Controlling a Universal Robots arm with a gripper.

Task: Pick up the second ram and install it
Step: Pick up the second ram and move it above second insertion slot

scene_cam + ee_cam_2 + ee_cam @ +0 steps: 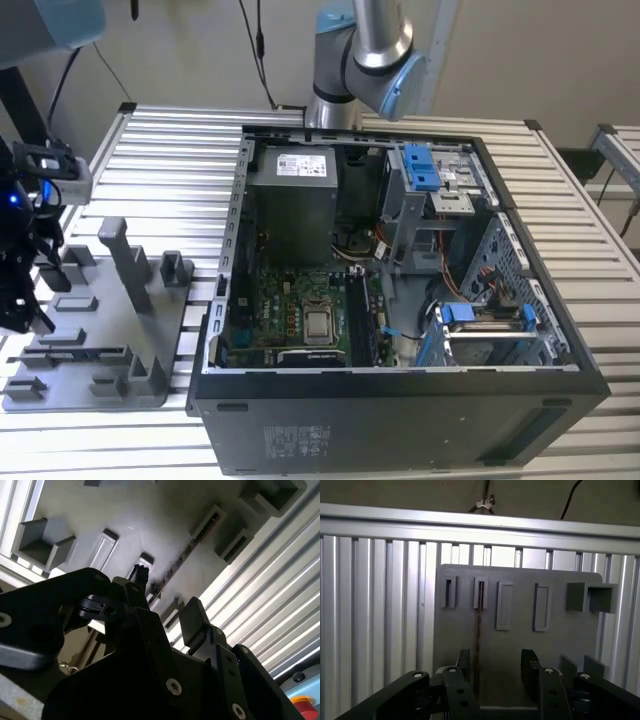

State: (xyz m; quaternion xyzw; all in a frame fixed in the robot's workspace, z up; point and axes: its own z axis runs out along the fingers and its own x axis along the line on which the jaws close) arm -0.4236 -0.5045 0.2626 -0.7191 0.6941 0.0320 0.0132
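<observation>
The second ram [479, 625] is a thin dark stick lying on edge in a long slot of the grey fixture tray [565, 640]. In the second wrist view the second ram [186, 552] runs diagonally along its slot in the tray [150, 515]. My gripper [496, 664] hovers over the tray, open, with its black fingers [464, 661] on either side of the stick's near end and not touching it. The stick is closer to one finger than the other. In the exterior view the gripper [25, 300] hangs above the tray [110, 385] at the exterior view's left.
An open computer case [400, 410] lies on the slatted metal table [170, 150], with the green motherboard [290, 300] facing up inside. A tall grey post [125, 255] and smaller blocks stand on the tray. The arm's base [360, 60] rises behind the case.
</observation>
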